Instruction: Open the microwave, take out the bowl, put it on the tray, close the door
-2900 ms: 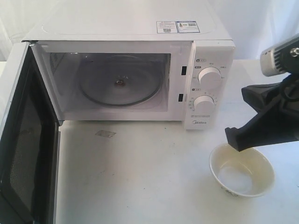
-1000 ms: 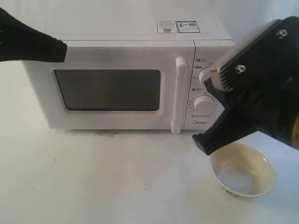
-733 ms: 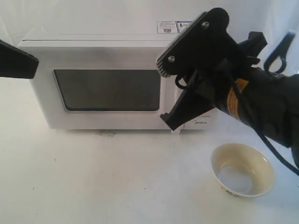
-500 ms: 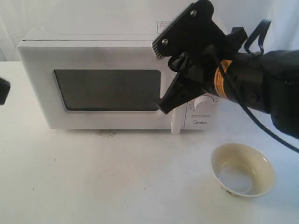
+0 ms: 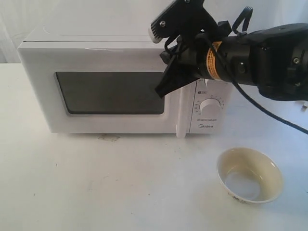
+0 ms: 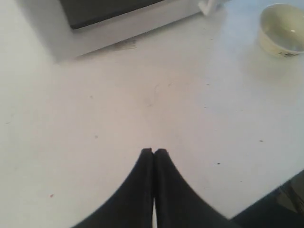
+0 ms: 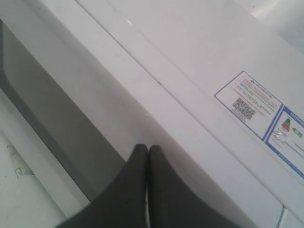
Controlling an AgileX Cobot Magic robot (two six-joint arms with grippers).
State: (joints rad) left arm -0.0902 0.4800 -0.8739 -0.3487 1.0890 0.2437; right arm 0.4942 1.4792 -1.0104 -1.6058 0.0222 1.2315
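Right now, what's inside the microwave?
The door of the microwave is shut and too dark to see through, so whatever is inside is hidden. The bowl sits outside, on the white table in front.

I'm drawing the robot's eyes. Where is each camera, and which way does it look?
Exterior view: in front, above, facing the microwave and bowl; the right gripper shows.
Left wrist view: on that wrist, facing down at the table; the left gripper shows.
Right wrist view: on that wrist, facing the microwave's top edge and stickers; the right gripper shows.
Exterior and left wrist views share the bowl.
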